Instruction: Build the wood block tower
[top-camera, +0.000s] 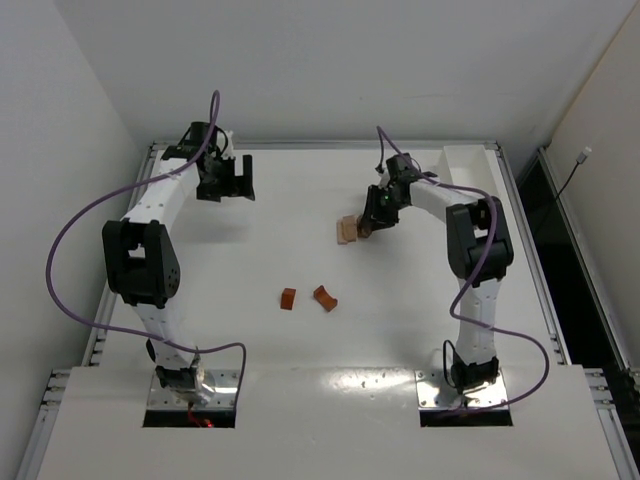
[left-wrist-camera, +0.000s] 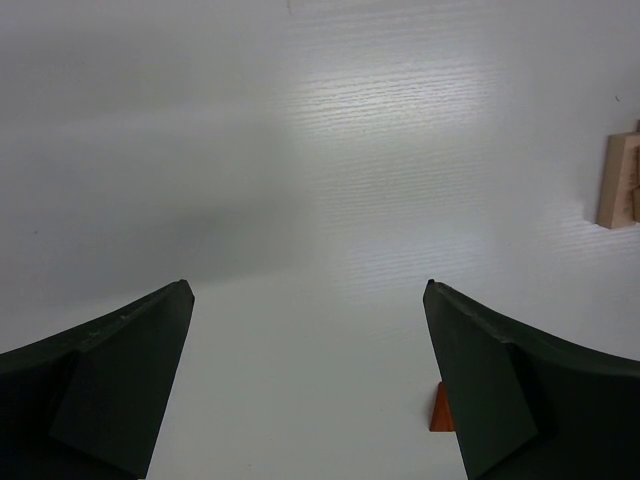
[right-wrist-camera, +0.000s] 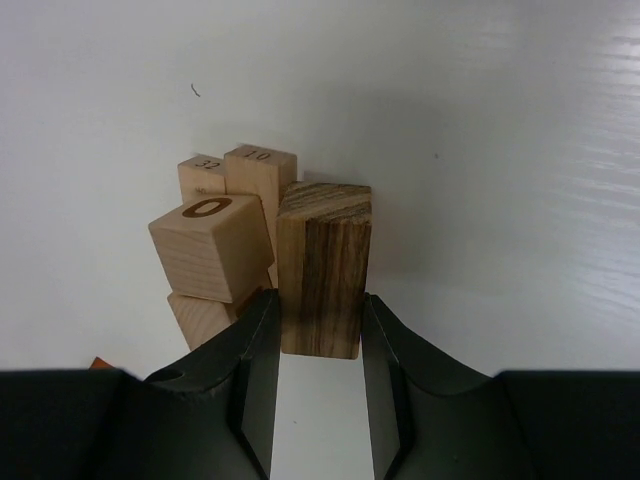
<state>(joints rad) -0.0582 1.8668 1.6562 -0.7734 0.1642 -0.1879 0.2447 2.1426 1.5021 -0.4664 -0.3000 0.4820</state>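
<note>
My right gripper (right-wrist-camera: 318, 320) pinches a dark-grained block (right-wrist-camera: 322, 260) against the pale tower blocks (right-wrist-camera: 210, 245) right of centre, probably to align it, while my left gripper (left-wrist-camera: 308, 290) hangs wide open, empty, far left.

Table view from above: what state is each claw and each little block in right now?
left gripper: open, holding nothing.
right gripper: shut on the dark block.
dark block: upright, clamped between the fingers, right beside the pale blocks.
pale blocks: bunched together, partly stacked, top cube tilted.
red-brown pieces: lying loose on the table, apart from the pile.
</note>
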